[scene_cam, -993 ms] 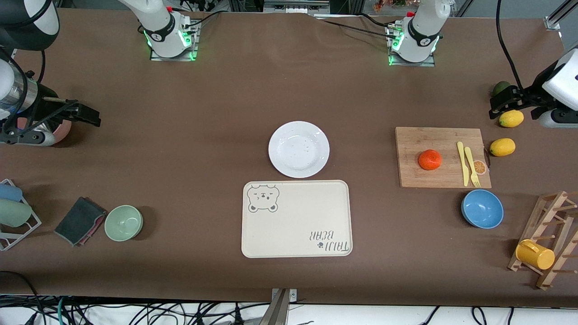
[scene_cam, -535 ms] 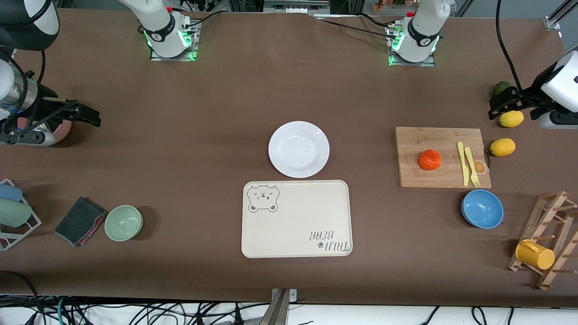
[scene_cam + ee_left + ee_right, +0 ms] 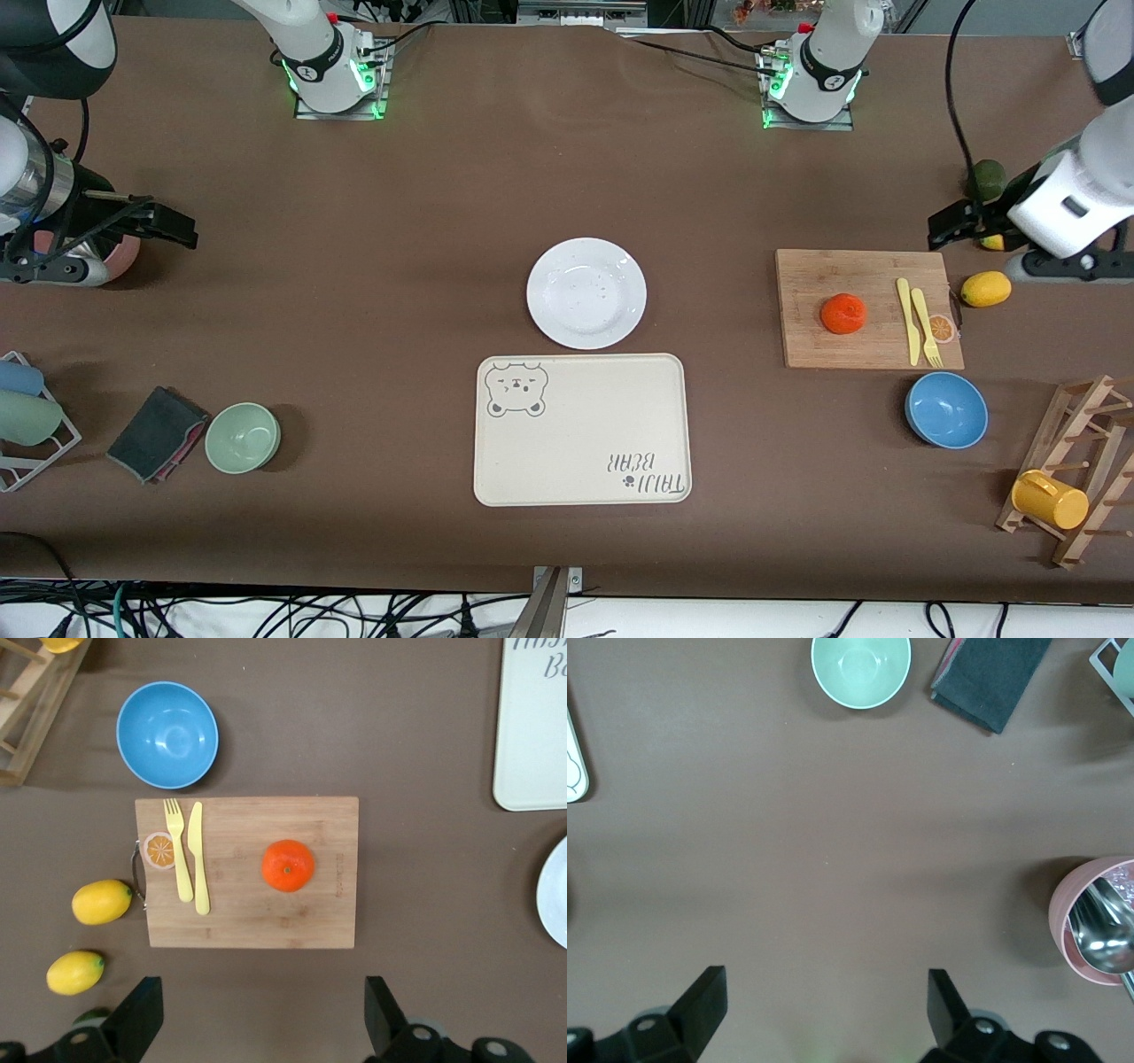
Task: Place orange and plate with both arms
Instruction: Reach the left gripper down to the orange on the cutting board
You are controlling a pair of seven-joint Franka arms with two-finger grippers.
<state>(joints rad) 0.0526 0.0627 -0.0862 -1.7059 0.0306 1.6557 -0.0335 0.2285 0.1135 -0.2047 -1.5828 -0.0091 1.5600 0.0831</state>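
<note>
I work at a brown table (image 3: 425,221), and nothing of the task is done yet: this is the approach step, both of my end effectors empty.

The beige tray (image 3: 581,429) lies at the table's middle, nearest the front camera; its print starts with "THIS" beside a bear face. The white plate (image 3: 586,292) sits bare just beside the tray's farther edge, not on it.

Toward my left arm's end of the table lies the wooden cutting board (image 3: 248,872), and the orange (image 3: 288,865) rests on it near its middle, apart from the yellow fork and knife (image 3: 188,858). A blue bowl (image 3: 167,734) stands near the board; two lemons (image 3: 89,930) lie off its handle end.

My left end effector (image 3: 257,1023) hangs over bare table beside the board, fingers spread wide. My right end effector (image 3: 819,1010) waits over bare table at the other end, fingers likewise apart, near a pink cup (image 3: 1099,926).

I judge the next move calls for lowering my left end effector squarely over the orange, since a round fruit may roll.
</note>
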